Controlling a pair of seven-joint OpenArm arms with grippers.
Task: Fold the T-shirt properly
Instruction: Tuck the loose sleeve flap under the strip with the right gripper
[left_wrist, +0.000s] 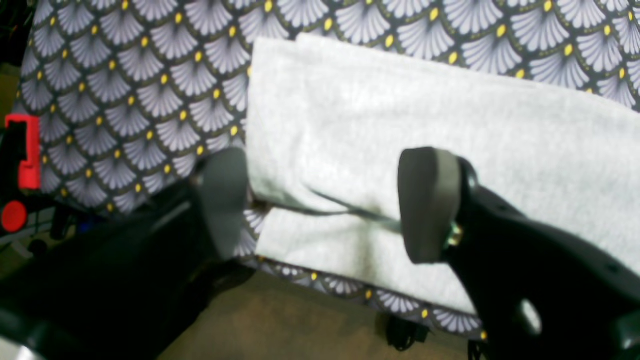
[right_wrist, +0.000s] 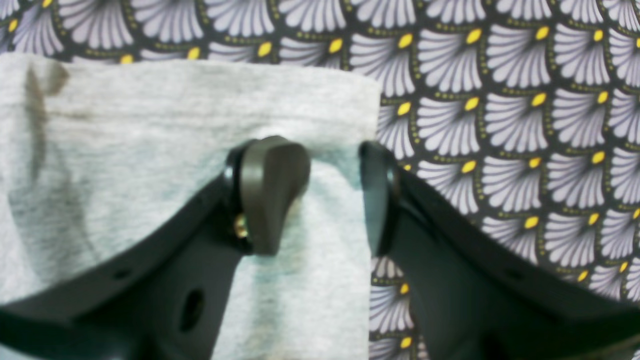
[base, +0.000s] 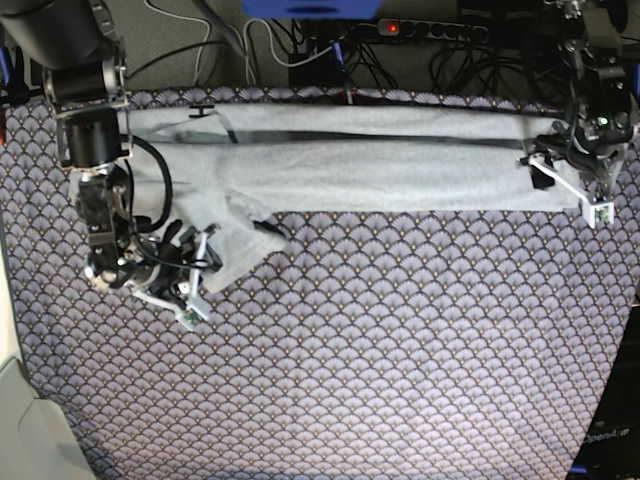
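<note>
T-shirt (right_wrist: 150, 150) edge between right gripper (right_wrist: 340, 195) jaws

grey t-shirt (base: 380, 165), long folded strip

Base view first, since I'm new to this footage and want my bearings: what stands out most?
The light grey T-shirt lies as a long band across the far edge of the fan-patterned tablecloth, with one end drooping toward the near left. An arm sits at each end of it. The right hand is open over the shirt's edge, and the left hand is open over a corner near the table's rim.
</note>
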